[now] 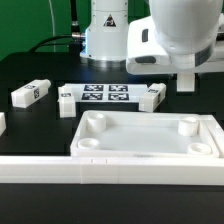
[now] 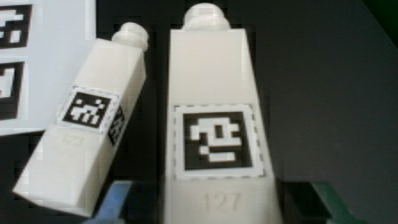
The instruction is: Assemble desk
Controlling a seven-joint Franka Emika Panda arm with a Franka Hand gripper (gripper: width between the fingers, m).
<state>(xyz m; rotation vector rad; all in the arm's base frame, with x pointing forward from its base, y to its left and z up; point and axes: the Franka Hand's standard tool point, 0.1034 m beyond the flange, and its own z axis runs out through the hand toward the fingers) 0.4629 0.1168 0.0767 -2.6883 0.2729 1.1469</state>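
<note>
A matte black bench top carries the whole scene, and its surface shows a faint pale sheen where light falls on it. Behind it, on the exterior view's left, stands a plain green backdrop, dim and shadowed toward its upper edge.

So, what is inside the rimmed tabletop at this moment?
Only its own four round corner sockets show inside the tabletop, none with a leg in it; the leg blocks lie outside it. The sockets' bottoms are hidden by their own walls.
</note>
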